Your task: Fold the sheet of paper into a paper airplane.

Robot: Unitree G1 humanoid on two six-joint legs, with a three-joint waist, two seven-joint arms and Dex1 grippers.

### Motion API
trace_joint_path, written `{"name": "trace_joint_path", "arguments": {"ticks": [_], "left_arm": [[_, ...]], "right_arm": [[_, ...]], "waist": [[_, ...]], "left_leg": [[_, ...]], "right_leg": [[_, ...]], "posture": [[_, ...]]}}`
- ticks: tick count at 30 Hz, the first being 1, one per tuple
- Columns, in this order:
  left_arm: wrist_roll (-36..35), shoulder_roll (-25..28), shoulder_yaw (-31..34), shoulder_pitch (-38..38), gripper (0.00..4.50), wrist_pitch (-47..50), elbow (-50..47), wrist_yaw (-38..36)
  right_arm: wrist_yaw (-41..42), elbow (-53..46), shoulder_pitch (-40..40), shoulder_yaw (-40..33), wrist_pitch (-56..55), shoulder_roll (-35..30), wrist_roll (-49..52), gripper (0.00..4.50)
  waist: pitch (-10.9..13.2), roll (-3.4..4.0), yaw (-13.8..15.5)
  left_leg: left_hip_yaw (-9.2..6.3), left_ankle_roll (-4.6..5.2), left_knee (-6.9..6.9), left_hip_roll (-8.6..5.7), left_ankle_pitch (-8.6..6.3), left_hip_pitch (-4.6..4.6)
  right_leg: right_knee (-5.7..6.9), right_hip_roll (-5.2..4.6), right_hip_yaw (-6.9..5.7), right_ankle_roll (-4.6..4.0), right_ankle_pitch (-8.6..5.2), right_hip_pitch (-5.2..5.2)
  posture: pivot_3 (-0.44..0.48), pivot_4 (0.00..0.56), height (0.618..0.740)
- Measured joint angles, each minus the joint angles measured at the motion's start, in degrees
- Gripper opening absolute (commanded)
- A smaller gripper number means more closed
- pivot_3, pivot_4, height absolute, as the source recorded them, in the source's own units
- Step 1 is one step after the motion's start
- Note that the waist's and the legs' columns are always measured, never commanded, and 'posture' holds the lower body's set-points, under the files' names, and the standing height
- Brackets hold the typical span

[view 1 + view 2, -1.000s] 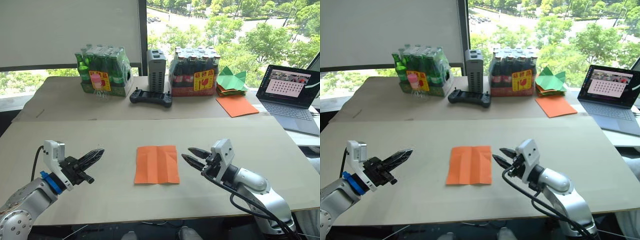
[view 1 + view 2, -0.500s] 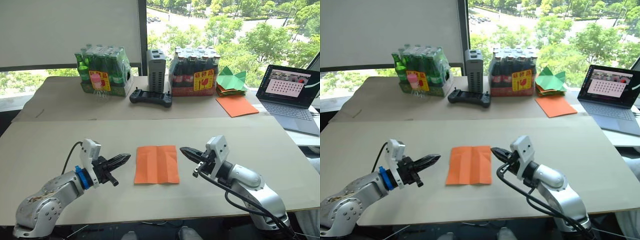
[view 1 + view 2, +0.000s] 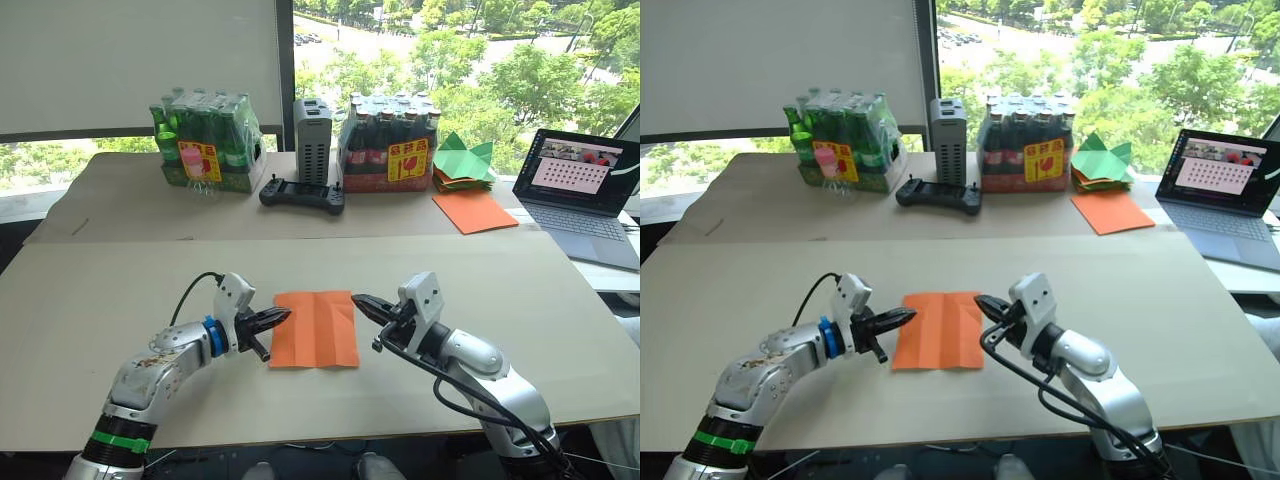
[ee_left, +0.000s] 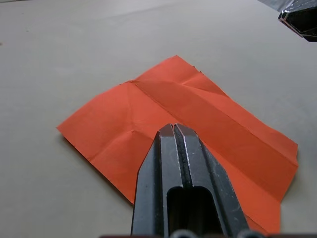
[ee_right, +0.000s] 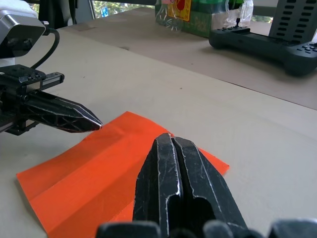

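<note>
Near table (image 3: 120,290), tan board top, largest thing in view; far table (image 3: 130,200) behind it carries the clutter. Laptop (image 3: 585,190) open at far right. Two shrink-wrapped bottle packs on the far table: green bottles (image 3: 205,145) to the left, dark bottles (image 3: 388,148) to the right, grey box (image 3: 312,140) upright between them, black controller (image 3: 302,193) just in front. Smooth orange sheet (image 3: 474,211) and green paper shapes (image 3: 463,160) right of the dark pack.

The sheet of paper (image 3: 315,328) lies flat at the middle of the near table, orange, creased lengthwise, same spot as 1.0 s ago.

Change: both arms came in toward it. Left gripper (image 3: 275,319) was well left of the sheet 1.0 s ago, near it 0.5 s ago; its tips are now at the sheet's left edge, over its upper left part, fingers pressed together, nothing between them. Right gripper (image 3: 364,305) moved from just right of the sheet, slightly parted, to the sheet's upper right corner; fingers now closed together, empty. Contact with the paper can't be told for the left; the right is above it, not touching.
</note>
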Motion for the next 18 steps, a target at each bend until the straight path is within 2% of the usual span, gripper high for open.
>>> {"name": "trace_joint_path", "arguments": {"ticks": [14,18], "left_arm": [[4.6,-0.1,-1.3,1.7,0.0,-1.3,1.0,-3.6],[5.2,-0.1,-1.0,1.7,0.0,-1.5,1.3,-4.3]], "right_arm": [[-2.9,7.7,-1.3,4.8,2.6,-0.9,-9.3,0.03],[-3.7,10.0,-1.7,4.9,2.8,1.1,-10.1,0.03]], "waist": [[0.0,0.0,0.0],[0.0,0.0,0.0]], "left_leg": [[-0.01,0.0,0.0,0.0,0.0,0.02],[0.0,0.0,0.0,0.0,0.0,0.02]], "right_leg": [[0.02,0.0,0.0,0.0,0.0,0.0],[0.03,-0.01,0.0,0.0,0.0,0.0]], "posture": [[0.0,0.15,0.74],[0.0,0.15,0.74]]}}
